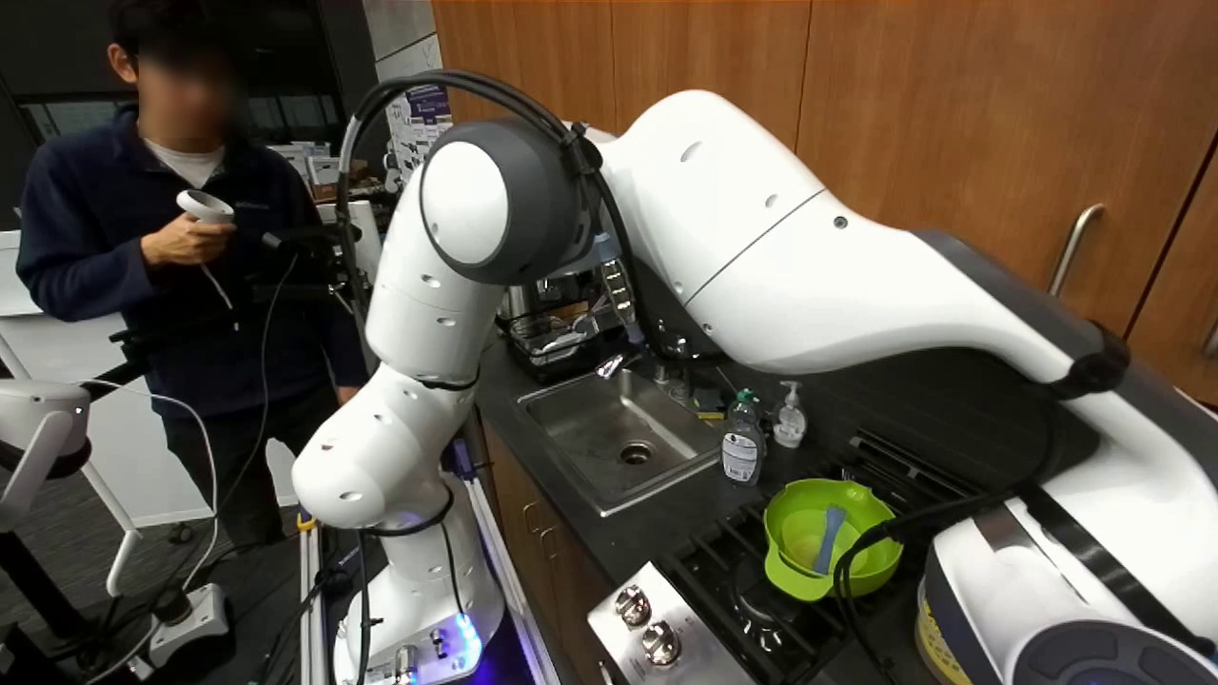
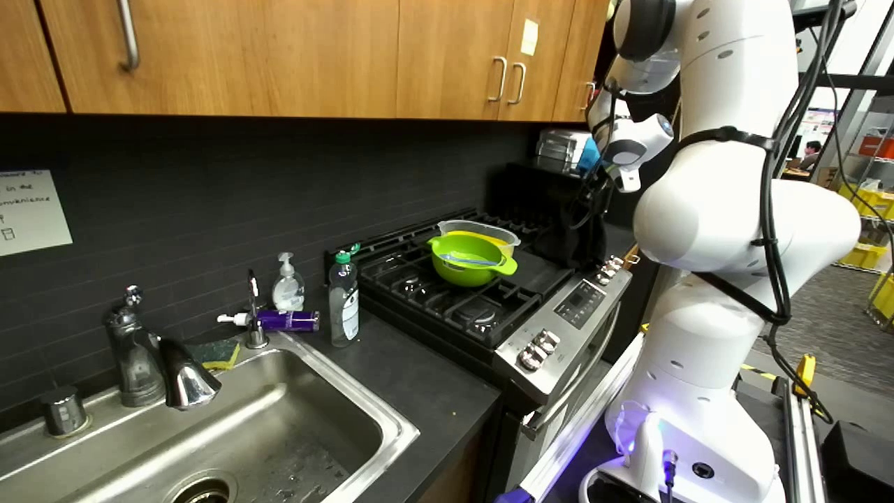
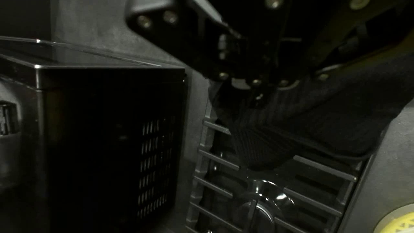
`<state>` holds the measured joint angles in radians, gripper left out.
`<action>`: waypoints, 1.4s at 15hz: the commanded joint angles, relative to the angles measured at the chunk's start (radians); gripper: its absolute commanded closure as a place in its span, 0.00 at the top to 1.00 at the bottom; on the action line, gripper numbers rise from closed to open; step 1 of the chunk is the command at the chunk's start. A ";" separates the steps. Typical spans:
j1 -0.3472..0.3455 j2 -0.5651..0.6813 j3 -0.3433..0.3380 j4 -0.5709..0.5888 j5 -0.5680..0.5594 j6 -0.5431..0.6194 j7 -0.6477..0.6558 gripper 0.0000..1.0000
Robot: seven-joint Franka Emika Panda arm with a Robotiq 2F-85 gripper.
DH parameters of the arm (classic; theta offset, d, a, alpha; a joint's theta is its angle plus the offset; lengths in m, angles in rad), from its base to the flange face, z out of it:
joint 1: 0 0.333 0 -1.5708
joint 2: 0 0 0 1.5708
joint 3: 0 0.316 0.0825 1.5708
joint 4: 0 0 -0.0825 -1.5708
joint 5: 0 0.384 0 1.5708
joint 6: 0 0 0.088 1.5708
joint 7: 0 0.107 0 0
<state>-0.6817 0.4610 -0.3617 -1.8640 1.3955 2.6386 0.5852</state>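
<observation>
Jaws tight on dark ribbed cloth [image 3: 310, 124], its folds below them, over stove grate [image 3: 325, 168].

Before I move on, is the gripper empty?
No, a dark ribbed cloth hangs from the gripper in the wrist view.

- Cloth [image 3: 310, 129]: matt, finely ribbed fabric.
- Grate [image 3: 312, 201]: dull, smooth metal.
- Appliance [image 3: 103, 129]: smooth, glossy casing.
- Bowl [image 2: 459, 275]: smooth, slightly shiny plastic.
- Sink [image 2: 335, 405]: satin-finish metal.
- Tap [image 2: 141, 367]: polished, mirror-like metal.
- Cupboards [image 2: 314, 56]: smooth, grained wood, softly glossy.
- Worktop [image 2: 408, 377]: smooth, matt surface.
- Note [image 2: 31, 216]: matt paper.
- Arm [image 2: 740, 216]: smooth, faintly glossy shell.
</observation>
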 commanded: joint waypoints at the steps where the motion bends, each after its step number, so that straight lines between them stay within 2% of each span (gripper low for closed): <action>1: 0.016 -0.134 0.004 -0.122 0.093 0.006 -0.162 0.00; 6: 0.040 -0.235 -0.011 -0.219 0.178 -0.001 -0.314 0.00; 7: 0.046 -0.246 -0.014 -0.232 0.179 0.001 -0.319 0.21; 9: 0.058 -0.250 -0.018 -0.237 0.163 -0.001 -0.302 0.32; 13: 0.088 -0.155 -0.023 -0.165 0.066 0.008 -0.145 0.58; 19: 0.132 -0.005 -0.038 -0.053 0.041 0.189 0.127 0.98; 21: 0.134 0.022 -0.043 -0.033 0.017 0.214 0.197 1.00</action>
<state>-0.5712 0.4366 -0.3769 -1.9424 1.4428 2.8143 0.6734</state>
